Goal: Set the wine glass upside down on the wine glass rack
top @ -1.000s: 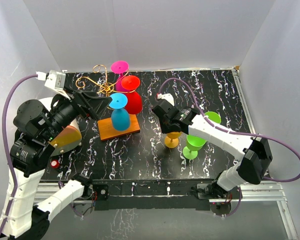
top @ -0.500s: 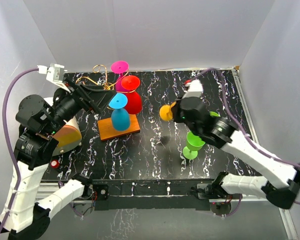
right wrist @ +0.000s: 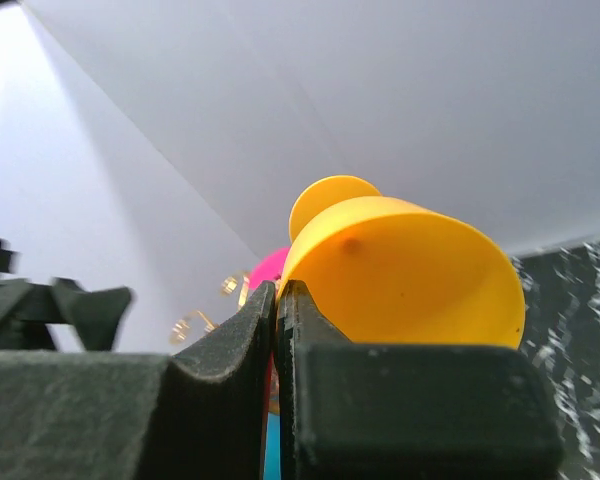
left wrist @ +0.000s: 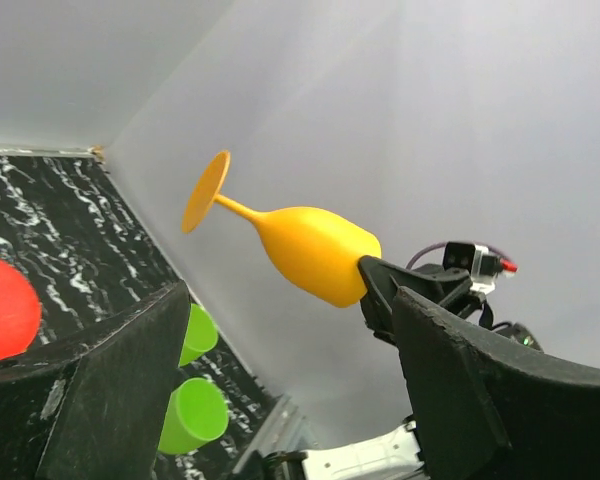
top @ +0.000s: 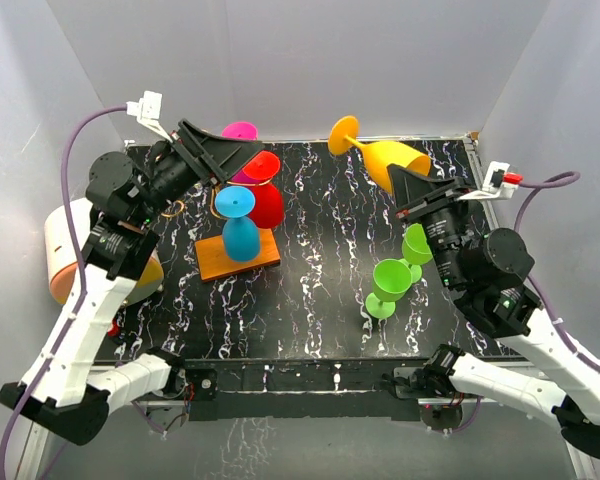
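Note:
My right gripper (top: 408,182) is shut on the rim of a yellow-orange wine glass (top: 378,152) and holds it high above the table. The glass lies on its side with its foot toward the back left. In the right wrist view the jaws (right wrist: 278,300) pinch the glass's rim (right wrist: 400,270). The glass also shows in the left wrist view (left wrist: 310,250). The wine glass rack stands at the back left on its orange base (top: 212,265), with pink (top: 238,132), red (top: 265,190) and blue (top: 240,230) glasses on it. My left gripper (top: 242,165) is open and empty above the rack and hides most of its gold wire (right wrist: 185,325).
Two green glasses (top: 388,280) (top: 417,245) stand on the black marbled table (top: 310,300) at the right, below the right arm. An orange and white round object (top: 65,250) sits by the left edge. White walls close in the back and sides.
The right arm lifted the yellow glass off the table, raised it high and tipped it onto its side. The left arm rose and swung back over the rack.

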### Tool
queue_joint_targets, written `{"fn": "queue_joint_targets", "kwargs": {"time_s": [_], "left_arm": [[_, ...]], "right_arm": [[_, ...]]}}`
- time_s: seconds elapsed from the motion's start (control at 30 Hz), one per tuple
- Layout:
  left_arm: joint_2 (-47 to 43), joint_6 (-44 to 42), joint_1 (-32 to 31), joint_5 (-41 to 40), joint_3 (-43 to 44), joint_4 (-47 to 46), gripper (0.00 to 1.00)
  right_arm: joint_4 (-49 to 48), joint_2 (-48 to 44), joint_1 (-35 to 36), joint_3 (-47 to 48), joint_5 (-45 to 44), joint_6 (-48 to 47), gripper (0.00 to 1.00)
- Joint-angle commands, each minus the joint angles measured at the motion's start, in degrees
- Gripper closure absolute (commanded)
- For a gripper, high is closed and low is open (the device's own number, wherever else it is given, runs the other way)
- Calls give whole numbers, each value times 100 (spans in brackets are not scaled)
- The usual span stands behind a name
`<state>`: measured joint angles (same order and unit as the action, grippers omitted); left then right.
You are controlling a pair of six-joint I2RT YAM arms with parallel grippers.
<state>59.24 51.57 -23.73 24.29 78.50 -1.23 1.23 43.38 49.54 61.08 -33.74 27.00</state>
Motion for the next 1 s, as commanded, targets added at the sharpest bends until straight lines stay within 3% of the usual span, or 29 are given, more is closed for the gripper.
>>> {"fn": "queue_joint_targets", "kwargs": {"time_s": [0.0,0.13,0.37,0.7,0.97], "left_arm": [[212,1024,9,80,91,-836,20],[531,1571,-146,70,138,-1418,21],[1256,1109,-1227,-647,714,-1681,22],[1439,866,-1571,-2051,697,-2044,25],[1707,746,-1633,-1728,869,-3136,30]], "right_arm": [[-1806,80,21,-62,397,-191,100],[-2810,403,20,-53,847,-275,100],[-3754,751,21,-92,1274,78,100],[-4108,872,21,-135,1519,602,100],[-4130,836,19,-262,1589,816,100]]}}
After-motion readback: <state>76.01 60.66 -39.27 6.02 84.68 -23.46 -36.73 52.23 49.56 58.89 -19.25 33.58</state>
